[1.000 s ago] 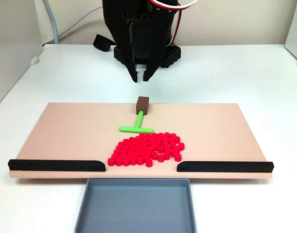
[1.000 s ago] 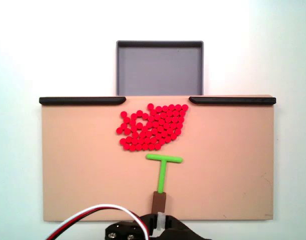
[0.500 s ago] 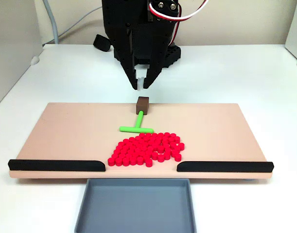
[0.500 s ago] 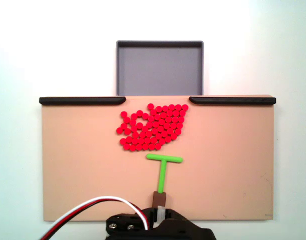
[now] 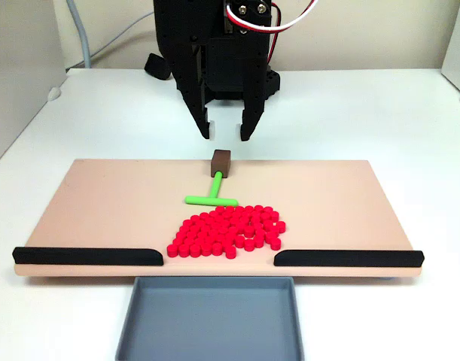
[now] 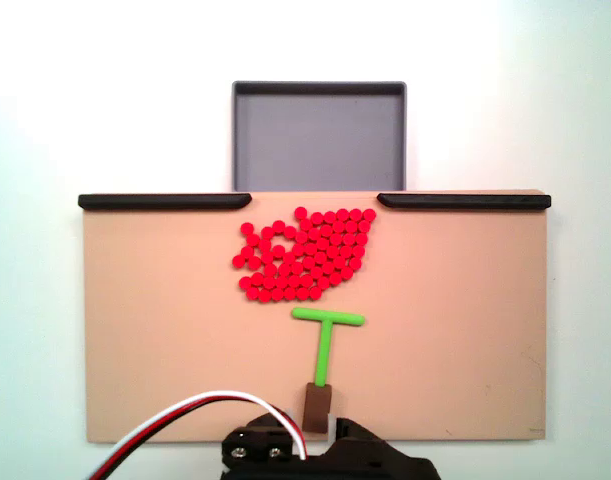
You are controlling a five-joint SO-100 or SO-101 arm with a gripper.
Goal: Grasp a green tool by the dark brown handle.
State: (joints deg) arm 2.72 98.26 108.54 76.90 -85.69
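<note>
The green tool (image 5: pixel 212 192) (image 6: pixel 325 340) lies flat on the tan board (image 5: pixel 102 203) (image 6: pixel 455 320), its crossbar toward the red pieces. Its dark brown handle (image 5: pixel 220 161) (image 6: pixel 317 401) sits at the board's edge nearest the arm. My black gripper (image 5: pixel 228 135) hangs just above and behind the handle, open, with nothing between its fingers. In a fixed view from above, the gripper's body (image 6: pixel 325 455) shows at the bottom edge, right below the handle; a pale fingertip pad shows just right of the handle's end.
A cluster of several small red cylinders (image 5: pixel 230 229) (image 6: pixel 307 255) lies beyond the crossbar. Two long black strips (image 5: pixel 86 256) (image 5: pixel 348 258) line the board's far side. A grey tray (image 5: pixel 209 317) (image 6: pixel 319 135) sits past the gap between them.
The gripper has come lower and closer to the handle, and its fingers have spread from nearly shut to open. The tool has not moved.
</note>
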